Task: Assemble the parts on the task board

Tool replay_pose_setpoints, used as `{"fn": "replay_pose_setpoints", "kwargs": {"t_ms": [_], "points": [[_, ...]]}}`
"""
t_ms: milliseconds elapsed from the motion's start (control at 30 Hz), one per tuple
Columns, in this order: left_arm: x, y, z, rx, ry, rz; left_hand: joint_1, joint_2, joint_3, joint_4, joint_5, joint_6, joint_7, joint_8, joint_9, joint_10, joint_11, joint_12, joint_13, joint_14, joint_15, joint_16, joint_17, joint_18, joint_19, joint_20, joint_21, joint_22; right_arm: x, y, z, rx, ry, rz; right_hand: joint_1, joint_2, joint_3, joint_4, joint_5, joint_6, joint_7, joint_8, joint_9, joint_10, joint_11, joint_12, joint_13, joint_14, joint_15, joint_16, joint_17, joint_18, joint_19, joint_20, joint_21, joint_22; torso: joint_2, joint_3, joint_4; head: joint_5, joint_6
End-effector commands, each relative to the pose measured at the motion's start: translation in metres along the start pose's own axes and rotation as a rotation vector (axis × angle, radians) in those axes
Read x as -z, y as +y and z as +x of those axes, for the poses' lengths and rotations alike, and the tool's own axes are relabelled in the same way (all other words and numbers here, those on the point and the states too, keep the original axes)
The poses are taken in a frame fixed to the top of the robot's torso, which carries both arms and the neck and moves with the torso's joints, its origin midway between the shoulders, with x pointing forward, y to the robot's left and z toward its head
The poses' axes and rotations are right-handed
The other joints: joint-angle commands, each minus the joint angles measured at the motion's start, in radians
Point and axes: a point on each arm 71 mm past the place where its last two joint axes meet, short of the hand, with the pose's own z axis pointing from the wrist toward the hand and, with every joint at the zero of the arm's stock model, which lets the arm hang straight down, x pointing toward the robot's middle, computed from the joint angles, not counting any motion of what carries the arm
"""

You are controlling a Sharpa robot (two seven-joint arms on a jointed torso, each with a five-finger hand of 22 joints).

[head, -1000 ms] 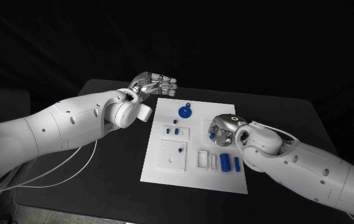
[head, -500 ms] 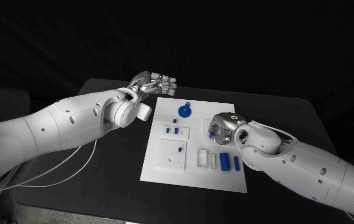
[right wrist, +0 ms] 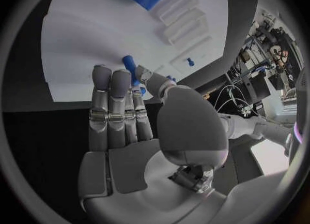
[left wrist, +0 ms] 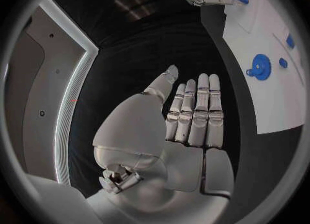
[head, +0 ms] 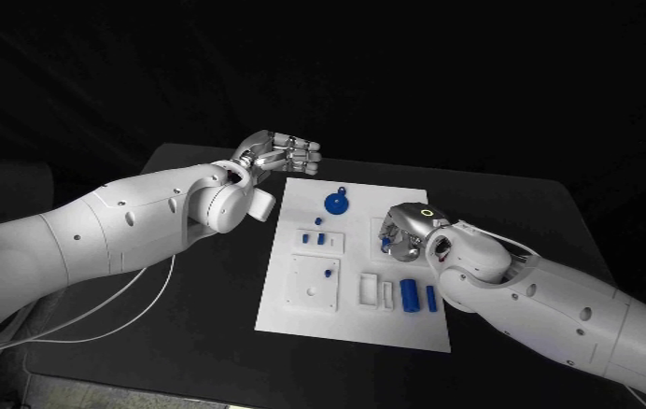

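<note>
Here, right hand pinching blue peg

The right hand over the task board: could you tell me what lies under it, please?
The right hand pinches a small blue part above the white task board. The board's bare surface shows beyond the fingers; whatever lies directly beneath the palm is covered.

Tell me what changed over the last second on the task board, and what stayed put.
The right hand, pinching a small blue part, crept slightly toward the far side of the task board, its arm following. Nothing was let go or newly picked up. The left hand stayed off the board's far left corner, holding nothing, and the blue gear and the other blue pieces kept their places.
</note>
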Motion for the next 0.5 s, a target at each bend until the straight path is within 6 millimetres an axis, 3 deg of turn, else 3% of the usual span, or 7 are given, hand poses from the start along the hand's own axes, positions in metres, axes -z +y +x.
{"fn": "replay_pose_setpoints", "kwargs": {"t_ms": [33, 267, 500], "points": [[0.000, -0.001, 0.001, 0.010, 0.011, 0.005, -0.001, -0.002, 0.001, 0.007, -0.004, -0.005, -0.001, 0.001, 0.001, -0.008, -0.001, -0.001, 0.000, -0.006, -0.002, -0.003, 0.001, -0.012, 0.005, 0.002, 0.005, -0.001, 0.002, 0.001, -0.005, 0.007, -0.042, -0.001, 0.004, 0.013, 0.005, -0.007, -0.001, 0.014, -0.003, 0.003, 0.005, 0.006, 0.000, 0.007, 0.002, -0.002, -0.007, -0.005, 0.001, -0.009, 0.026, -0.008, 0.006, 0.034, -0.001, 0.0004, -0.0001, 0.001, 0.002], [0.000, -0.001, -0.002, 0.008, 0.005, 0.003, -0.001, -0.002, 0.001, 0.007, -0.004, -0.005, -0.001, 0.001, 0.001, -0.008, -0.001, -0.001, 0.000, -0.006, -0.002, -0.003, 0.001, -0.012, 0.005, 0.002, 0.005, -0.001, 0.009, 0.004, -0.016, -0.025, -0.052, -0.016, 0.000, 0.013, 0.012, -0.012, 0.000, 0.020, -0.005, 0.002, 0.005, 0.010, -0.001, 0.007, 0.002, -0.001, -0.008, -0.007, 0.003, -0.009, 0.023, -0.009, 0.016, 0.034, -0.001, 0.0001, -0.0017, 0.004, 0.003], [0.000, 0.000, -0.003, 0.006, 0.001, 0.003, -0.001, -0.002, 0.001, 0.007, -0.004, -0.005, -0.001, 0.001, 0.001, -0.008, -0.001, -0.001, 0.000, -0.006, -0.002, -0.003, 0.001, -0.012, 0.005, 0.002, 0.005, -0.001, 0.018, 0.020, -0.030, -0.081, -0.079, -0.068, -0.002, 0.014, 0.013, -0.012, 0.000, 0.024, -0.006, 0.003, 0.005, 0.013, -0.002, 0.007, 0.002, 0.000, -0.009, -0.007, 0.004, -0.009, 0.023, -0.010, 0.022, 0.034, 0.000, 0.0009, -0.0010, 0.008, 0.004]]}}
